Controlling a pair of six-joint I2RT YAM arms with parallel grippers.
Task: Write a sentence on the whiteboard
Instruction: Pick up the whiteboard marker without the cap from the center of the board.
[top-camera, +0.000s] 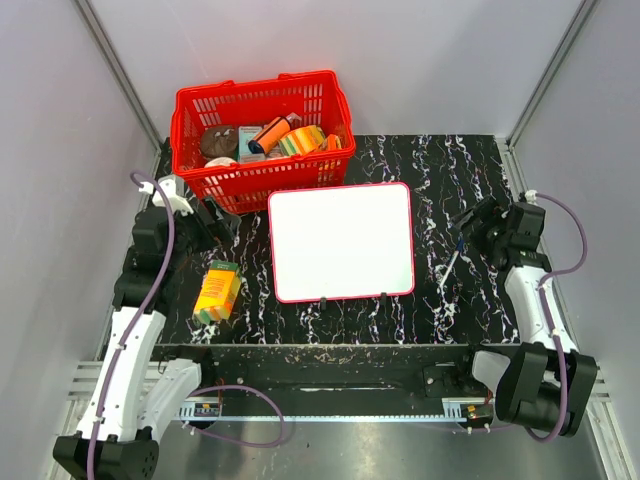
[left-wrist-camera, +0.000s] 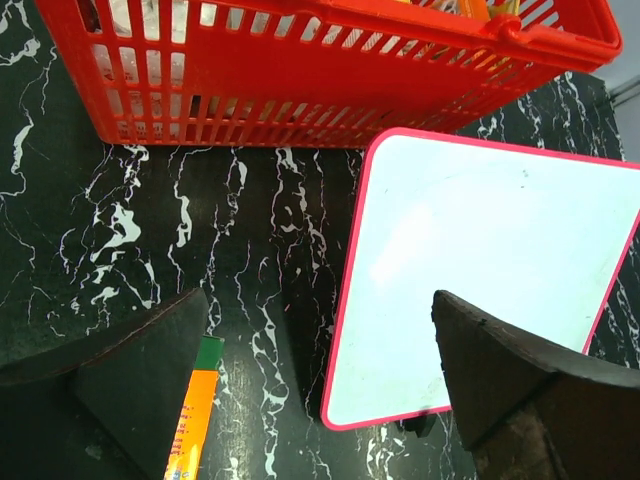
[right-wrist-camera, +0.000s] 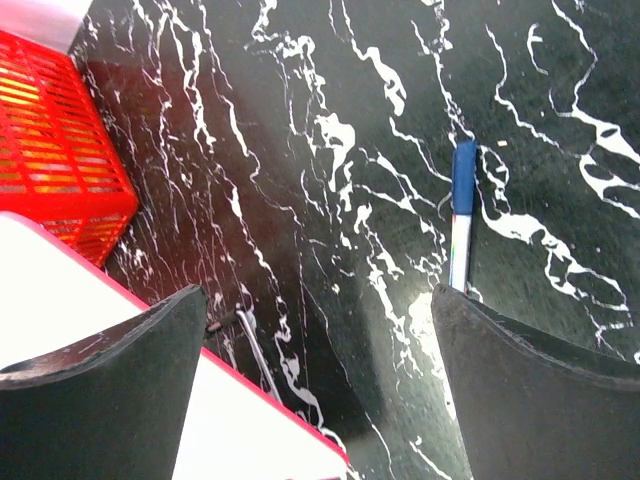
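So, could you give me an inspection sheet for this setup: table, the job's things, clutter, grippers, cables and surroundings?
Surface: black table with white marbling.
Job's things: whiteboard lies flat mid-table, with no writing on it; blue-capped marker lies on the table to its right.
Clutter: red basket behind the board, holding tape rolls and small items; orange-and-green box left of the board.
Grippers: left gripper open and empty, by the board's corner; right gripper open and empty, near the marker.
Cables: purple cable runs along each arm, with a loop below the table edge.
Surroundings: plain grey walls; nothing else seen.
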